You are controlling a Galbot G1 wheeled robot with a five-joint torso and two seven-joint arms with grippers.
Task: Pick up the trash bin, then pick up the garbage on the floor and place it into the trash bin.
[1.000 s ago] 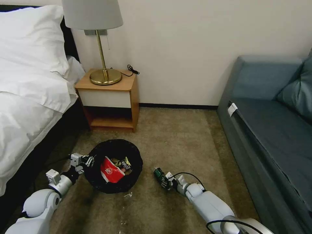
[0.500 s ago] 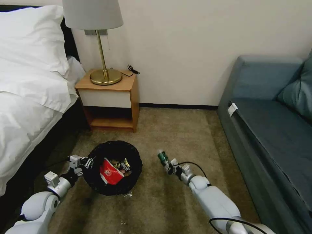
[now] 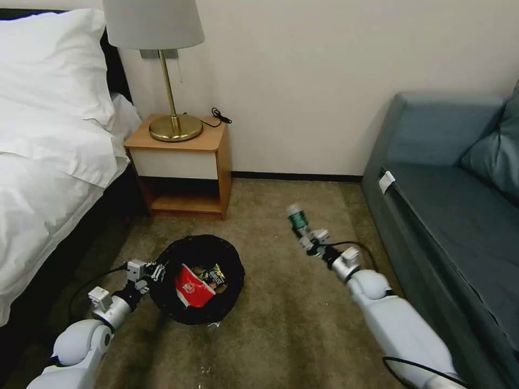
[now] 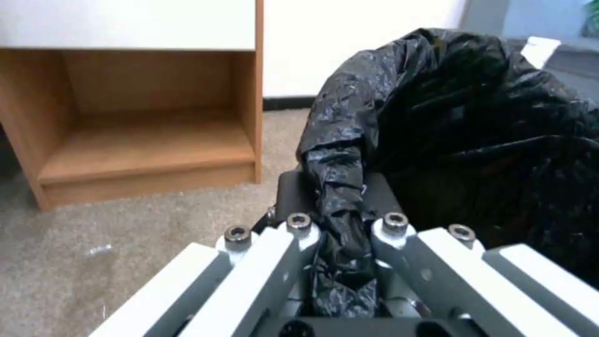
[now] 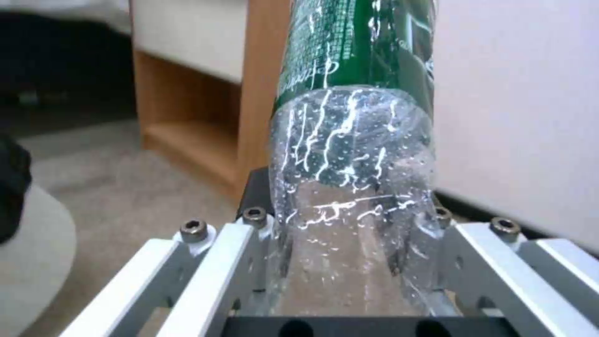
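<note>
The trash bin (image 3: 165, 292), lined with a crinkled black bag (image 4: 474, 117), hangs low over the carpet, my left gripper (image 3: 153, 272) shut on its left rim. A red-and-white packet (image 3: 192, 286) and a shiny snack wrapper (image 3: 217, 275) lie inside it. My right gripper (image 3: 310, 239) is shut on a clear bottle with a green label (image 3: 297, 219), held up in the air to the right of the bin. In the right wrist view the bottle (image 5: 353, 140) stands between the fingers (image 5: 250, 243), pinched at its lower end.
A wooden nightstand (image 3: 181, 165) with a brass lamp (image 3: 172, 111) stands against the wall behind the bin. The bed (image 3: 48, 162) runs along the left, a blue sofa (image 3: 454, 210) along the right. Brown carpet (image 3: 281, 324) lies between them.
My right gripper has lifted the bottle off the floor, up and to the right. The bin in my left gripper has shifted slightly right.
</note>
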